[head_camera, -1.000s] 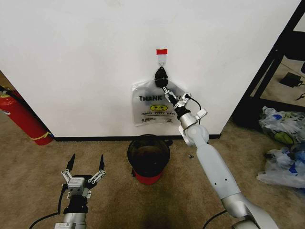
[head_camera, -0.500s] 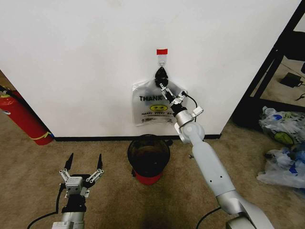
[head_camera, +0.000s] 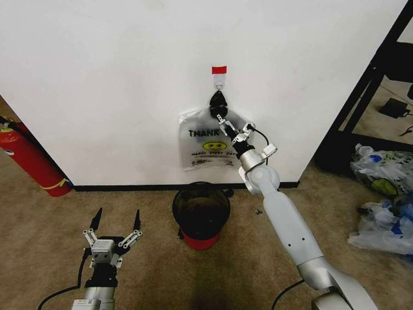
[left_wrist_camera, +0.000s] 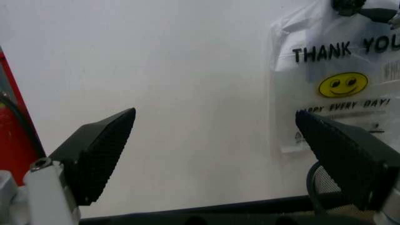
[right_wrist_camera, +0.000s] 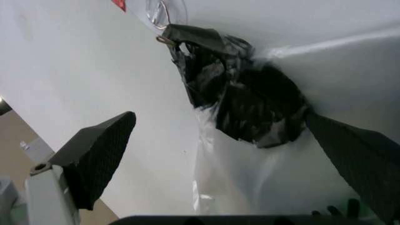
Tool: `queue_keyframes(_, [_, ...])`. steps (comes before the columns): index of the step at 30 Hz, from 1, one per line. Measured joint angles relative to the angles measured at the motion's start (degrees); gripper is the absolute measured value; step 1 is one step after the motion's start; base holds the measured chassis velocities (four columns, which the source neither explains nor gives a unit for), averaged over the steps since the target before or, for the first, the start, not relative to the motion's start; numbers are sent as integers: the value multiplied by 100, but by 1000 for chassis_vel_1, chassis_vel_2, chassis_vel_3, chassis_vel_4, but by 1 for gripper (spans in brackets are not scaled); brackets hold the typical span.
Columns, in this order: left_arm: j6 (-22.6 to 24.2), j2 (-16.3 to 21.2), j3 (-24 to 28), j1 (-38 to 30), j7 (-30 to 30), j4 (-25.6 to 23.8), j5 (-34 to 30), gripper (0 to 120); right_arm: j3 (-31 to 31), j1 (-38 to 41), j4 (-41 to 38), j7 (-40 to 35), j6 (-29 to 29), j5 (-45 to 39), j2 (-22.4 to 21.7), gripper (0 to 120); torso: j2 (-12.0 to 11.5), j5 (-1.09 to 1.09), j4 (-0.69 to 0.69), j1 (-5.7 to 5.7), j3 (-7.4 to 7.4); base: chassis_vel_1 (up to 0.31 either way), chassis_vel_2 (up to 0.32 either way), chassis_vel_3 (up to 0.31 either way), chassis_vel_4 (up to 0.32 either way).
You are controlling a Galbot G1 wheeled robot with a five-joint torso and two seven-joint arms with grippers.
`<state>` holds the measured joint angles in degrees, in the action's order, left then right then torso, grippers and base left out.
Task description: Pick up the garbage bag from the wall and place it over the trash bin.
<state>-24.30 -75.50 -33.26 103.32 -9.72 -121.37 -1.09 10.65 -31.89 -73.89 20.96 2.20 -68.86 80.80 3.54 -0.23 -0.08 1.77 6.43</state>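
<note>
The garbage bag [head_camera: 208, 147], see-through plastic with black "THANK YOU" lettering and a yellow smiley, hangs flat on the white wall [head_camera: 116, 84]. Its dark bunched handles [head_camera: 218, 101] hang from a small hook [head_camera: 220, 80] under red tape [head_camera: 220, 69]. My right gripper [head_camera: 230, 128] is open just below that bunch, against the bag's top. In the right wrist view the dark handles [right_wrist_camera: 250, 103] sit between the spread fingers [right_wrist_camera: 93, 150] of the right gripper [right_wrist_camera: 218, 117]. The black mesh trash bin [head_camera: 201, 208] with a red base stands below the bag. My left gripper [head_camera: 116, 223] waits open low on the left, facing the bag [left_wrist_camera: 337, 93].
A red fire extinguisher [head_camera: 29, 158] leans at the wall's left end. A black baseboard [head_camera: 122, 188] runs along the floor. To the right stands a black shelf frame [head_camera: 369, 81], with loose plastic bags [head_camera: 384, 206] on the carpet beside it.
My right gripper has crept slightly up and left along the bag toward the dark bunched handles. The left arm has barely shifted.
</note>
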Motion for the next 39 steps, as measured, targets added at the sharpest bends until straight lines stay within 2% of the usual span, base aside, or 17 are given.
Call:
queue_keyframes(14, [11, -60, 139, -124, 5, 106, 4, 100, -55, 64, 13, 31, 18, 18, 38, 98, 0, 1, 0, 0, 0, 0, 0, 0, 0])
queue_keyframes(19, [17, -65, 164, -152, 13, 124, 8, 100, -28, 101, 95, 27, 19, 41, 49, 81, 0, 0, 0, 0, 0, 0, 0, 0, 0])
queue_keyframes(20, [17, -65, 165, -153, 15, 126, 9, 100, -26, 101, 106, 23, 14, 62, 47, 74, 0, 0, 0, 0, 0, 0, 0, 0, 0])
queue_keyframes(22, [17, -64, 165, -153, 16, 126, 9, 100, -28, 101, 115, 19, 8, 75, 42, 71, 0, 1, 0, 0, 0, 0, 0, 0, 0])
queue_keyframes(23, [17, -59, 167, -153, 19, 133, 9, 100, -48, 101, 121, 6, -6, 83, 31, 65, 0, 1, 0, 0, 0, 0, 0, 0, 0])
queue_keyframes(27, [18, -56, 190, -167, 25, 144, 10, 100, -56, 132, 142, -36, -22, 85, 56, 49, 0, 0, 0, 0, 0, 0, 0, 0, 0])
queue_keyframes(30, [17, -57, 200, -170, 27, 144, 12, 100, -41, 146, 156, -53, -24, 85, 73, 44, 0, 0, 0, 0, 0, 0, 0, 0, 0])
queue_keyframes(31, [17, -58, 200, -170, 28, 143, 13, 100, -27, 158, 167, -72, -26, 84, 82, 36, 0, 0, 0, 0, 0, 0, 0, 0, 0])
queue_keyframes(36, [17, -45, 170, -164, 29, 136, 10, 100, -1, 169, 182, -123, -30, 84, 103, 18, 0, 1, 0, 0, 0, 0, 0, 0, 0])
queue_keyframes(37, [17, -45, 170, -164, 29, 136, 10, 100, -1, 169, 182, -123, -30, 84, 103, 18, 0, 1, 0, 0, 0, 0, 0, 0, 0])
queue_keyframes(39, [16, -40, 167, -172, 29, 136, 5, 100, 8, 170, 183, -147, -31, 88, 122, 8, 0, 0, 0, 0, 0, 0, 0, 0, 0])
